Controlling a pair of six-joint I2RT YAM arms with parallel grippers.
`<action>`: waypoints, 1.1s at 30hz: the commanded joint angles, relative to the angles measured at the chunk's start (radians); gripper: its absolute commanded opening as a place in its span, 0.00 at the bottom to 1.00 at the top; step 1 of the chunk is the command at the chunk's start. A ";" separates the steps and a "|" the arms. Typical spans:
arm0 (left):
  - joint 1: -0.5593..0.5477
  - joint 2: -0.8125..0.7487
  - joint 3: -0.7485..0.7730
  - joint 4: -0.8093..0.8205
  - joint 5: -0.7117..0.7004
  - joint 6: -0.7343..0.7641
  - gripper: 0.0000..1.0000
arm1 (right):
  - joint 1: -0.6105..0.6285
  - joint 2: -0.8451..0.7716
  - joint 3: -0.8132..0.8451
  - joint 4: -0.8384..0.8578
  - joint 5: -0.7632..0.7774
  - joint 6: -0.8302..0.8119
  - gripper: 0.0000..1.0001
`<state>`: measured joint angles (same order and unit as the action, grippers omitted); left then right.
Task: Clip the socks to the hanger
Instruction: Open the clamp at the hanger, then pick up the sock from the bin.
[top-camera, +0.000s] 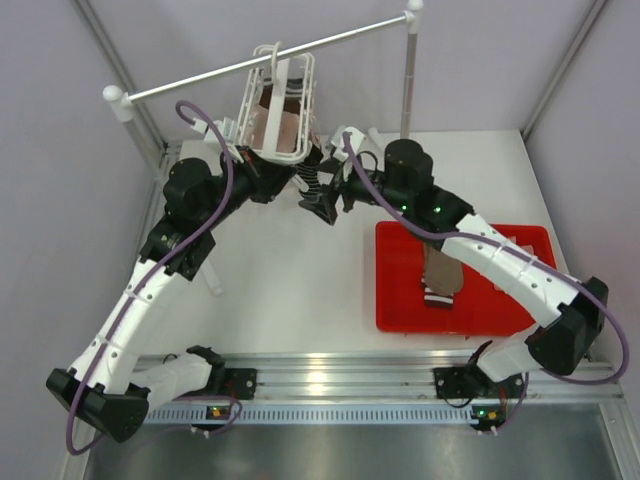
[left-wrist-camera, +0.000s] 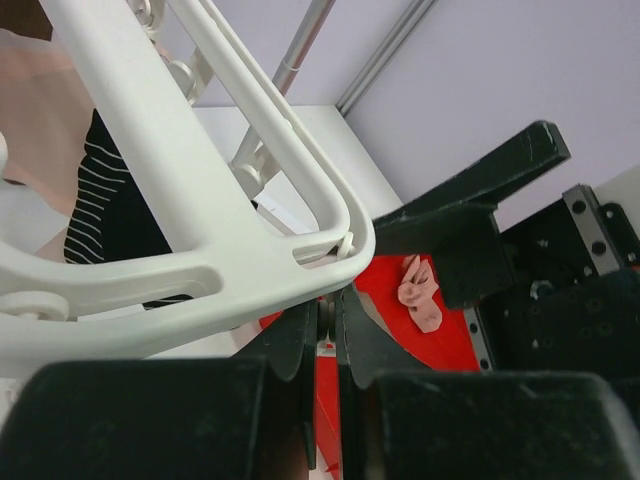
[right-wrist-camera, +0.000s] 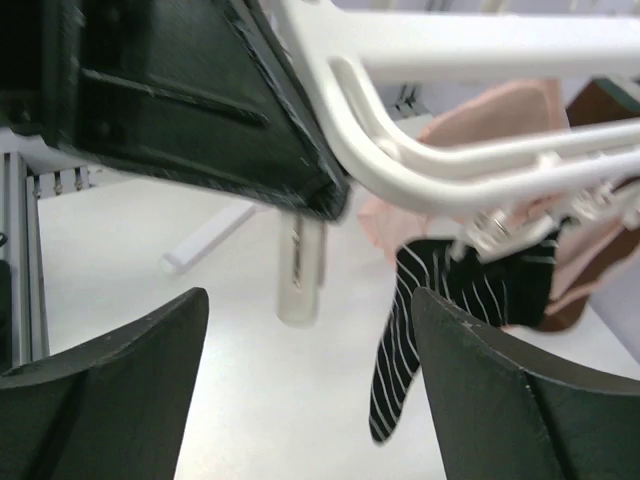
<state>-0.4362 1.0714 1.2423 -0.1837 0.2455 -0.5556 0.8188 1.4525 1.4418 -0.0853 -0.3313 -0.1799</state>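
Note:
The white hanger (top-camera: 283, 95) hangs from the rail with a brown sock, a pale pink sock (top-camera: 283, 128) and a dark striped cuff (top-camera: 313, 187) clipped to it. My left gripper (top-camera: 268, 183) is at the hanger's lower corner. In the left wrist view it (left-wrist-camera: 335, 322) is shut on a small clip under the hanger frame (left-wrist-camera: 200, 270). My right gripper (top-camera: 325, 207) is open and empty beside the striped cuff (right-wrist-camera: 415, 330). In the right wrist view it (right-wrist-camera: 310, 385) sits below a dangling clip (right-wrist-camera: 300, 270) and the frame (right-wrist-camera: 450, 175). A taupe sock (top-camera: 441, 278) lies in the red tray.
The red tray (top-camera: 400, 300) lies at the right, and a crumpled pink sock (left-wrist-camera: 420, 294) lies in it. The long white rail (top-camera: 260, 62) stands on poles at the back. A white foot of the rail's stand lies on the table at the left.

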 joint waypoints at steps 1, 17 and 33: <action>-0.001 -0.005 0.028 0.047 0.021 -0.010 0.00 | -0.105 -0.093 -0.021 -0.042 -0.165 0.045 0.85; -0.001 -0.024 -0.021 0.079 0.052 -0.006 0.00 | -0.686 -0.304 -0.357 -0.922 -0.370 -0.796 0.92; -0.001 -0.027 -0.015 0.056 0.040 0.016 0.00 | -0.770 0.049 -0.535 -0.756 -0.077 -0.928 0.57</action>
<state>-0.4362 1.0576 1.2217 -0.1501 0.2722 -0.5503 0.0437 1.4891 0.9016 -0.9672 -0.4473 -1.1477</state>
